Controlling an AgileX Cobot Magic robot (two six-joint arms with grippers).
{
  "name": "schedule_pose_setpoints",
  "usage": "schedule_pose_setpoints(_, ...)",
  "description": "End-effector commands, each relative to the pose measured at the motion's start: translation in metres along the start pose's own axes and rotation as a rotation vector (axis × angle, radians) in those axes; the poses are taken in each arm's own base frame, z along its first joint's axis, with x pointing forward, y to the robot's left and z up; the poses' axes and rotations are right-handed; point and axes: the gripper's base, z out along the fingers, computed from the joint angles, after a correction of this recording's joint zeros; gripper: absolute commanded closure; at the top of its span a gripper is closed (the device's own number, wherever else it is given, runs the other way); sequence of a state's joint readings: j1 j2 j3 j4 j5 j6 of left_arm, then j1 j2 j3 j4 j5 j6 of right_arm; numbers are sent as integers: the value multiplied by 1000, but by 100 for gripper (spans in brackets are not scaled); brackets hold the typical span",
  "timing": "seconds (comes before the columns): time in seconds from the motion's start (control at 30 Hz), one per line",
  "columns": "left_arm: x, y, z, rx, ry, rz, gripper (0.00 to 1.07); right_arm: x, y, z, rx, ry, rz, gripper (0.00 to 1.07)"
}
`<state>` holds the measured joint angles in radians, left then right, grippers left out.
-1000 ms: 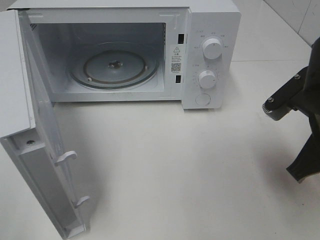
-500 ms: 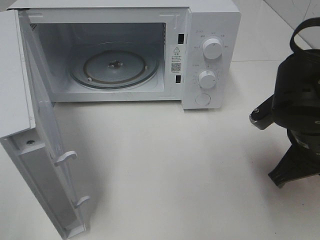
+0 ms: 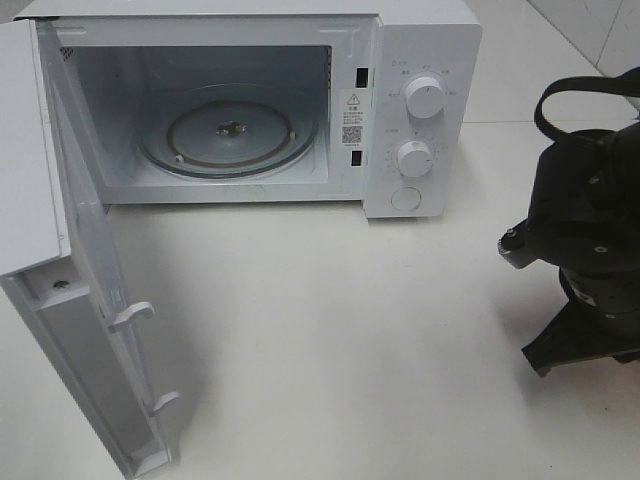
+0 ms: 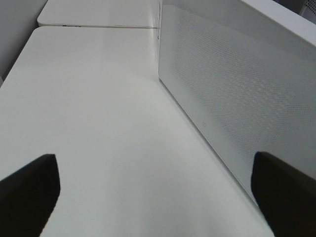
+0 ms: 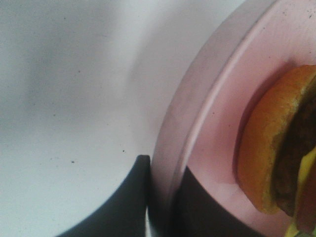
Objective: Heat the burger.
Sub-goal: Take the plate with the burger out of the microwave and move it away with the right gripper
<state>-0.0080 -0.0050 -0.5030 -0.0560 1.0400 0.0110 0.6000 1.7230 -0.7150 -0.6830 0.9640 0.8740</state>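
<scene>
The burger (image 5: 276, 148), orange-brown bun over a dark patty and yellow cheese, lies on a round pink plate (image 5: 217, 113) in the right wrist view. My right gripper (image 5: 163, 173) is shut on the plate's rim, one dark finger (image 5: 123, 202) outside it and the other inside it. From the high camera only the black right arm (image 3: 590, 230) shows at the right edge; burger and plate are hidden there. My left gripper (image 4: 158, 197) stands open over bare table, nothing between its fingers.
The white microwave (image 3: 420, 60) stands at the back, its door (image 3: 70, 280) swung wide open to the left and the glass turntable (image 3: 230, 135) bare. Two knobs sit on its right panel. A white perforated microwave panel (image 4: 237, 84) runs beside the left gripper.
The right arm has come further into the high view from the right edge, moving left. The microwave, its door and the left gripper have not moved.
</scene>
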Motion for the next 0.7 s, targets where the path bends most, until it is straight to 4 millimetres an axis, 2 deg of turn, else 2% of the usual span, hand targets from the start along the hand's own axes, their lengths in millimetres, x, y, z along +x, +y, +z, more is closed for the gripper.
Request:
schedule_pose_setpoints(0.03,2,-1,-2,4,-21,-3,9,-4,-4,4,63,5,-6,107)
schedule_pose_setpoints(0.2,2,-1,-2,4,-21,-3,9,-7,9,15,44,15,5,106)
schedule_pose_setpoints(0.5,2,-1,-2,4,-21,-3,9,-10,19,30,41,37,10,102)
schedule_pose_setpoints(0.63,2,-1,-2,4,-21,-3,9,-11,22,30,10,33,24,91)
schedule_pose_setpoints(0.67,2,-1,-2,4,-21,-3,9,-11,23,29,5,37,29,82)
schedule_pose_setpoints(0.7,2,-1,-2,4,-21,-3,9,-11,23,29,5,37,29,82)
